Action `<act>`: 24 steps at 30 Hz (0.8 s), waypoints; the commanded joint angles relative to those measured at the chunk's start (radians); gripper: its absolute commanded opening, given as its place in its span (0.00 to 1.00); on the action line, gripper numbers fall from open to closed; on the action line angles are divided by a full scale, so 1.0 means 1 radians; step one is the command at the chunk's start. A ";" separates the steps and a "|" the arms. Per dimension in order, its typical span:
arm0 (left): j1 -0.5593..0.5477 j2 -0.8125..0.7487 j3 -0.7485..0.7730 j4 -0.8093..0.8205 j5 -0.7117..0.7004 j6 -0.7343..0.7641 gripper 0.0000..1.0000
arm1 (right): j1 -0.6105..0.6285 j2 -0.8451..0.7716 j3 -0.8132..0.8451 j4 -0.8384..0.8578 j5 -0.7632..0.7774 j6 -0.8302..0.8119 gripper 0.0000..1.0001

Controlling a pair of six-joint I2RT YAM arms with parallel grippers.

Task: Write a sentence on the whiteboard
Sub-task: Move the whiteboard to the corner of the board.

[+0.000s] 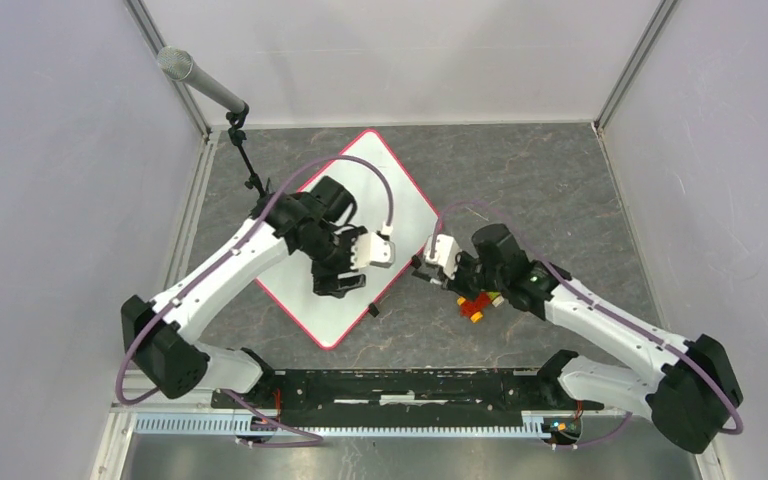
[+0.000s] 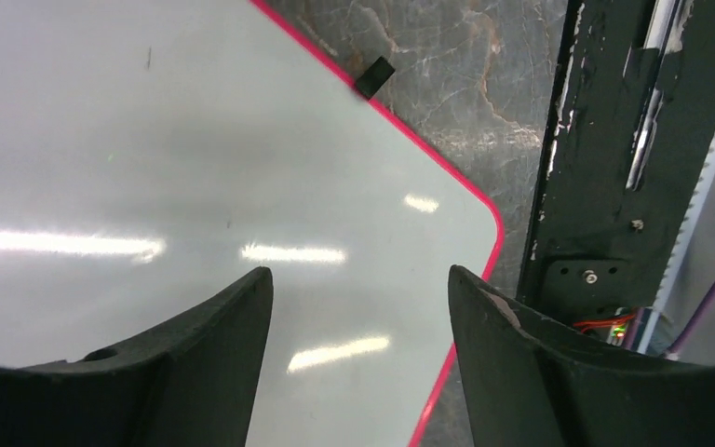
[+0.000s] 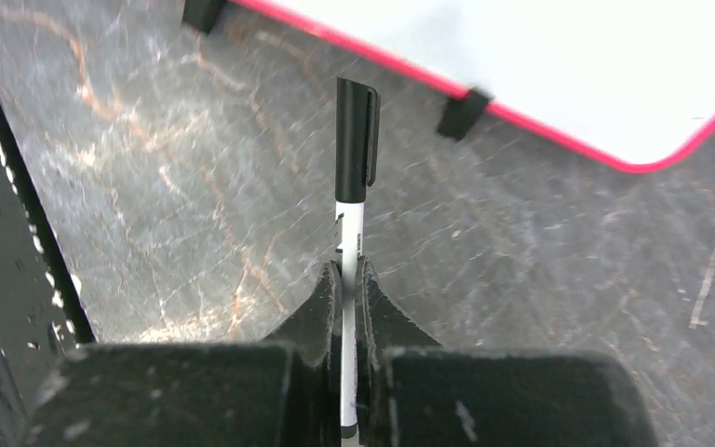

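Black-capped marker (image 3: 355,149) pinched tight in right claw (image 3: 345,272), lower centre. Left claw (image 2: 358,275) spread wide, empty, above whiteboard (image 1: 412,215), centre-left, blank. No sentence yet: uncapping, then all writing, to do.

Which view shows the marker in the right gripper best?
The right wrist view: the marker, white barrel, black cap on, is clamped in the right gripper. From the top view it is only a dark speck at that gripper. The left wrist view misses it.
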 commanded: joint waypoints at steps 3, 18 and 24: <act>-0.142 0.141 0.056 0.079 -0.032 0.189 0.71 | -0.137 -0.064 0.075 -0.009 -0.053 0.094 0.00; -0.417 0.293 -0.112 0.271 -0.204 0.282 0.57 | -0.575 -0.083 0.083 0.009 -0.220 0.177 0.00; -0.428 0.352 -0.138 0.347 -0.250 0.287 0.57 | -0.599 -0.070 0.091 -0.025 -0.230 0.143 0.00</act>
